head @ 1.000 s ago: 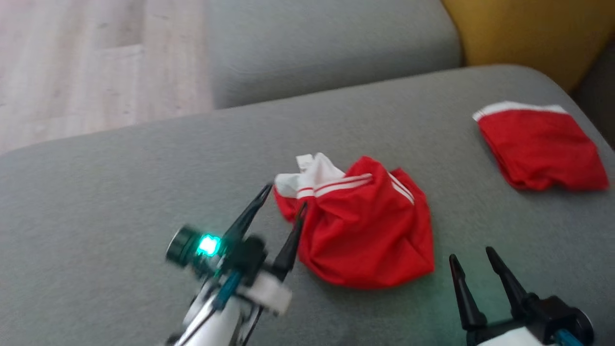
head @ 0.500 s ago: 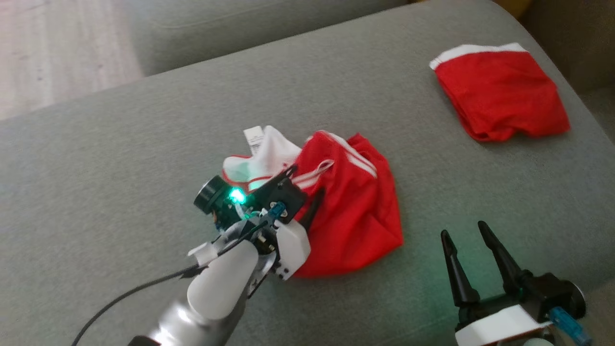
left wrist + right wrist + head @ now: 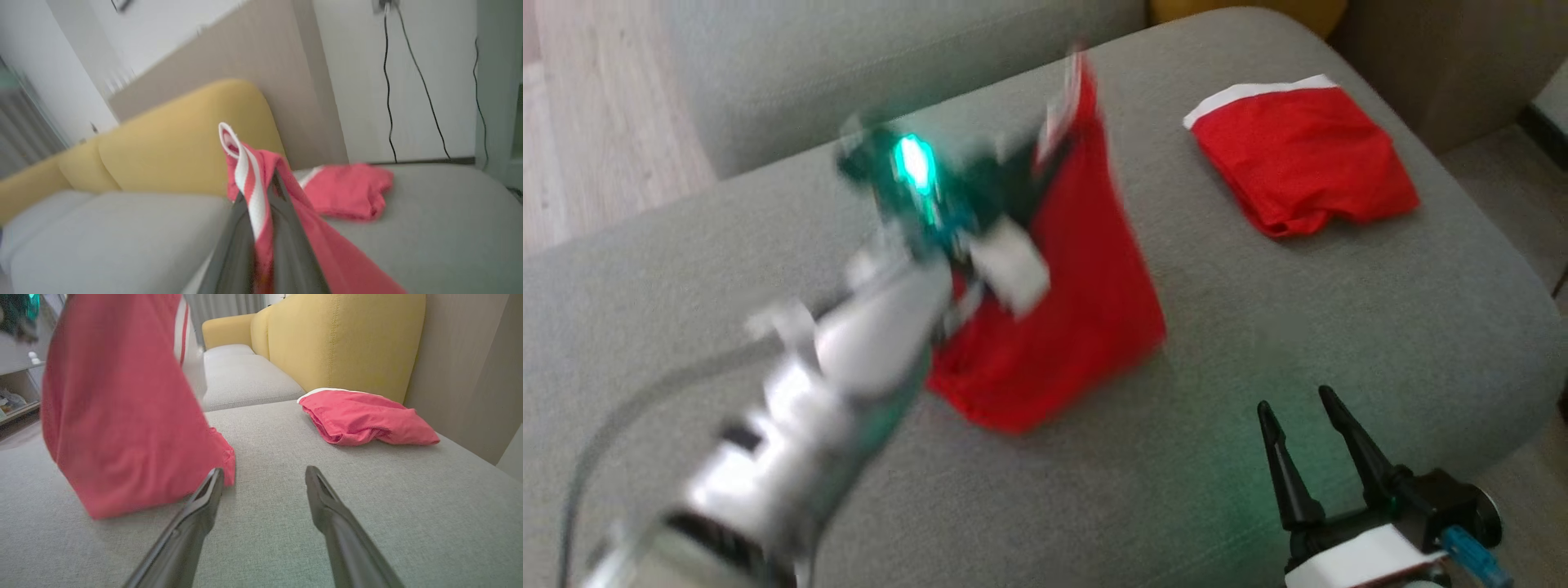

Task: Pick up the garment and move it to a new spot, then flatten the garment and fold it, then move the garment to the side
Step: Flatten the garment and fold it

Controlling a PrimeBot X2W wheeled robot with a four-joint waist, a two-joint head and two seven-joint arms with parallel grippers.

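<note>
The garment (image 3: 1070, 310) is red with white stripes and hangs stretched above the grey cushion (image 3: 1258, 327). My left gripper (image 3: 1045, 139) is raised and blurred, shut on the garment's striped top edge. In the left wrist view the dark fingers (image 3: 286, 228) pinch the red and white cloth (image 3: 249, 179). The right wrist view has the garment (image 3: 122, 416) dangling at its left, lower hem near the cushion. My right gripper (image 3: 1298, 408) stands open low at the right, nothing between its fingers (image 3: 196, 514).
A second red garment (image 3: 1298, 155) lies folded at the cushion's far right, also in the right wrist view (image 3: 363, 420). Yellow backrests (image 3: 347, 339) rise behind. Another grey seat (image 3: 849, 73) and wood floor (image 3: 596, 122) lie at the far left.
My left gripper has shut on the garment's striped edge and lifted it up off the cushion, so the cloth now hangs stretched. The head camera has also shifted. My right gripper stays open.
</note>
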